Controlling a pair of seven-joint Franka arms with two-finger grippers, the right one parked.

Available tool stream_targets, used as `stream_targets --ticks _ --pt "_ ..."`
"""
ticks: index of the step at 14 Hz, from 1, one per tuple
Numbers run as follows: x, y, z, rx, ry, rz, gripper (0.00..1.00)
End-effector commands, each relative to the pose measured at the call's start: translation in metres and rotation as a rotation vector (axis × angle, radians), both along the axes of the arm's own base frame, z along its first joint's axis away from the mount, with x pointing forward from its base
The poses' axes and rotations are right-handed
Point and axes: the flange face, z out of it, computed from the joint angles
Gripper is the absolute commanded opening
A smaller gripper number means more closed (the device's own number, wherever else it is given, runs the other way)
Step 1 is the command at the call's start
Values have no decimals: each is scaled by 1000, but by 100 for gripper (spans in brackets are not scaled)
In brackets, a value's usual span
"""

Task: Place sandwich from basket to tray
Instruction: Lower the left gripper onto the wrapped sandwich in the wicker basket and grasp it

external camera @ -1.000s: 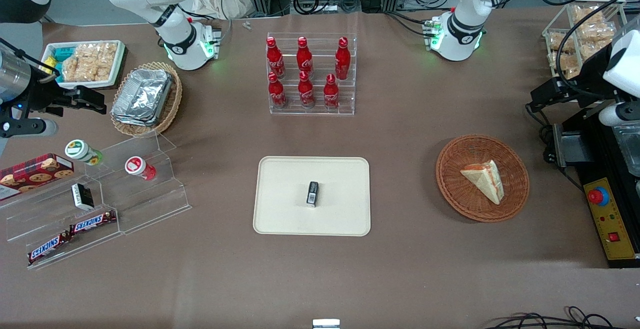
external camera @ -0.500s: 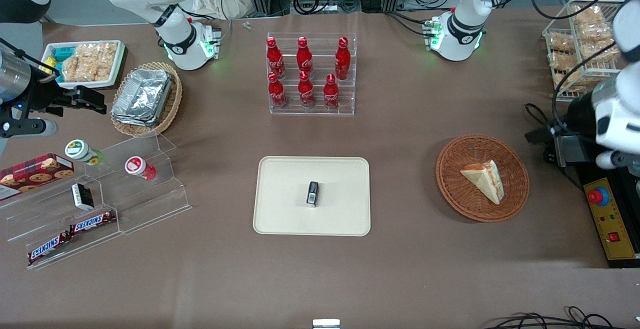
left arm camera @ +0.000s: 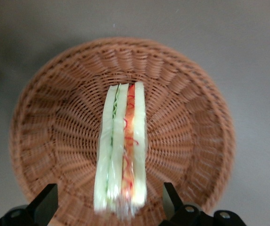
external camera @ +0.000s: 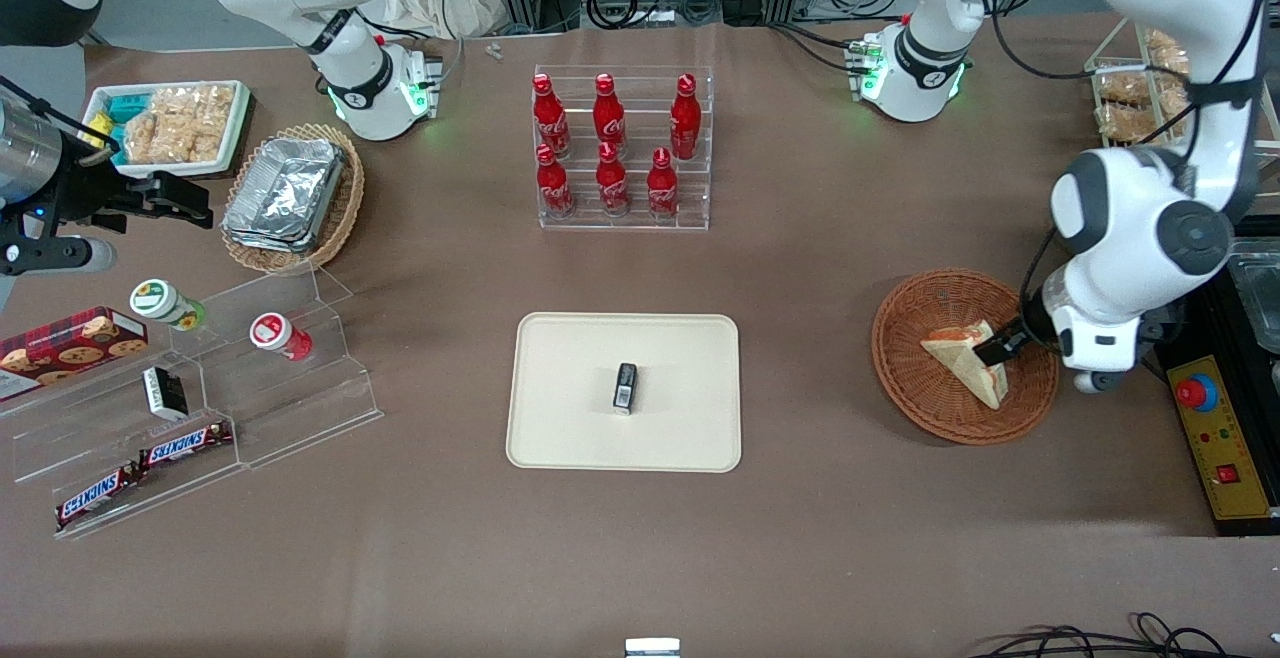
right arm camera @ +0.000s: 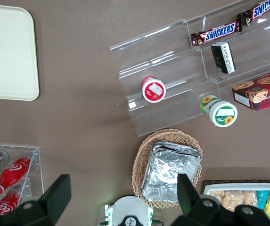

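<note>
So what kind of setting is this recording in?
Probably a lab bench staged as a snack shop: an acrylic rack of red cola bottles, tiered Snickers bars, robot bases bolted on. The left pincer hangs open over the sandwich.

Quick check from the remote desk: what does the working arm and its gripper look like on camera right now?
The left arm is glossy white with rounded joint housings, dark grey round joint caps and black cables looping along it. Its gripper, above the sandwich in the basket, has two black fingers, open.
</note>
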Motion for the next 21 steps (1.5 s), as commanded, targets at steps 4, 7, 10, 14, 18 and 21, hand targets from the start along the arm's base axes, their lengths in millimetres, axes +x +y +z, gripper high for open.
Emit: stream_targets --ticks 4,7,10,14,18,21 --pt "-6 -1 -67 15 -19 47 0" --pt "-5 -1 -58 16 -27 36 0" --pt "-4 -1 57 3 5 -7 0" --pt "-2 -17 188 -41 154 -274 0" --pt "-8 -122 221 -161 157 -632 0" --pt "-10 -214 208 -181 95 -662 0"
